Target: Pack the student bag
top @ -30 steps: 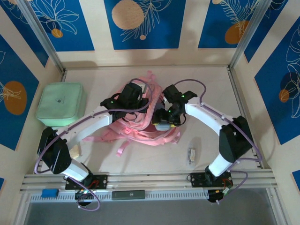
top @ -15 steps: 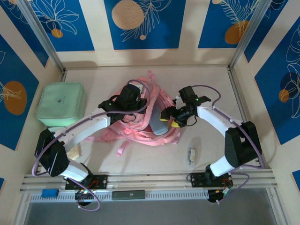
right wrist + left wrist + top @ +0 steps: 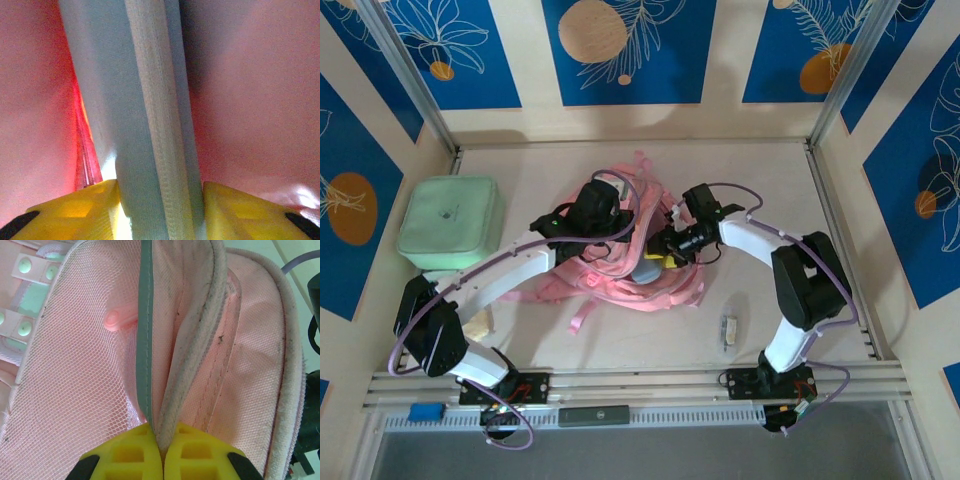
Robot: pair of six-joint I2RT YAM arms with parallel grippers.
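A pale wooden table (image 3: 760,190) stands inside walls with blue flowered panels (image 3: 620,50). The student bag (image 3: 630,285) lies mid-table, with a mint-green case (image 3: 450,222) well to its left and a small pale object (image 3: 728,330) near its right. From above, the 2 arms meet over the bag. Closer in, the left gripper (image 3: 161,440) is pinched together on the bag's piped rim (image 3: 187,365). The right gripper (image 3: 160,195) clamps a grey pouch (image 3: 145,100) between pink fabric.
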